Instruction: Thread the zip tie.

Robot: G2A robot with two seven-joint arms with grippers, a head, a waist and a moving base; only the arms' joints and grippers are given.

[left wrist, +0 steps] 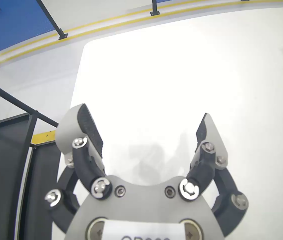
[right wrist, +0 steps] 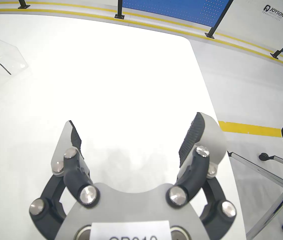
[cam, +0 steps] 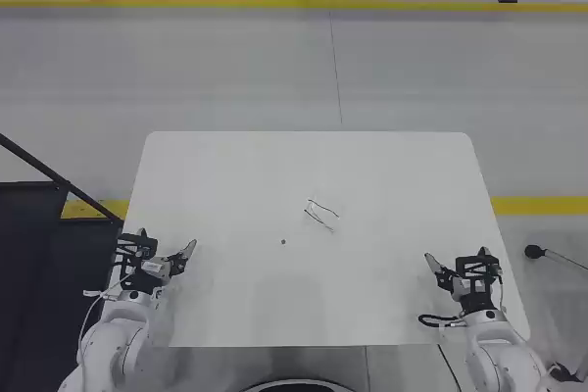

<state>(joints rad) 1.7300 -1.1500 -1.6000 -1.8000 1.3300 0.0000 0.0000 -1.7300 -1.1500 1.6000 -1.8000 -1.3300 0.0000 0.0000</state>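
Table (cam: 225,176): white, carries all items. Left gripper (left wrist: 144,116) sits at the near left corner and right gripper (right wrist: 133,118) at the near right corner, both with jaws apart and empty. A clear plastic sheet (right wrist: 13,56) lies about mid-table with the thin black zip tie (cam: 321,214) across it. The tie is judged light, springy and slippery, so grip the head and the tail tip.

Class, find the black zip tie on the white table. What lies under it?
Under the zip tie lies a clear plastic sheet, resting on the white table. The table shows through the sheet, so nothing there is covered. Whether the sheet lies flat cannot be told.
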